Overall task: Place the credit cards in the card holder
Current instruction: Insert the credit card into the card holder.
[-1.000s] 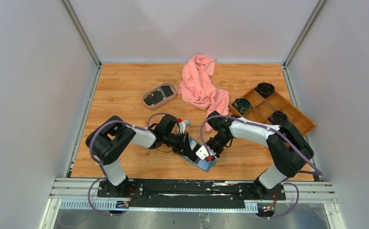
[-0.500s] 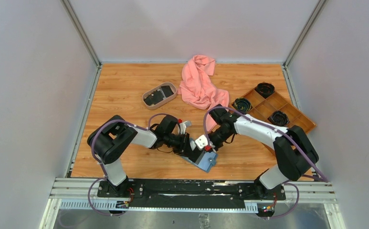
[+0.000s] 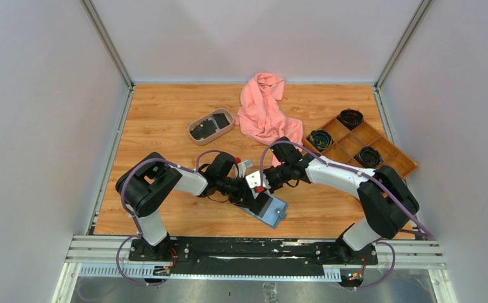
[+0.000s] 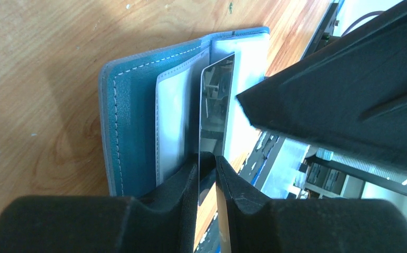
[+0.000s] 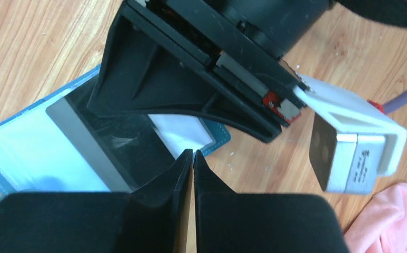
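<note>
Left gripper [image 4: 206,164] sits in front of the oval tray [image 3: 190,130], where spare cards [image 3: 213,124] lie. Its fingertips bracket the end of a black card [image 4: 215,100]. Can't tell if they are pinching it or slack. The card runs lengthwise away from this gripper, rightward and farther back, over the clear pockets of the card holder [image 4: 132,116]. The holder lies open on the table between the arms, long axis across the card's length. The left arm is nearer, so feeding the card along that line looks like its job. Right gripper [image 5: 192,158] is clenched on nothing, tips just above the card's edge, probably placed to nudge it in.
</note>
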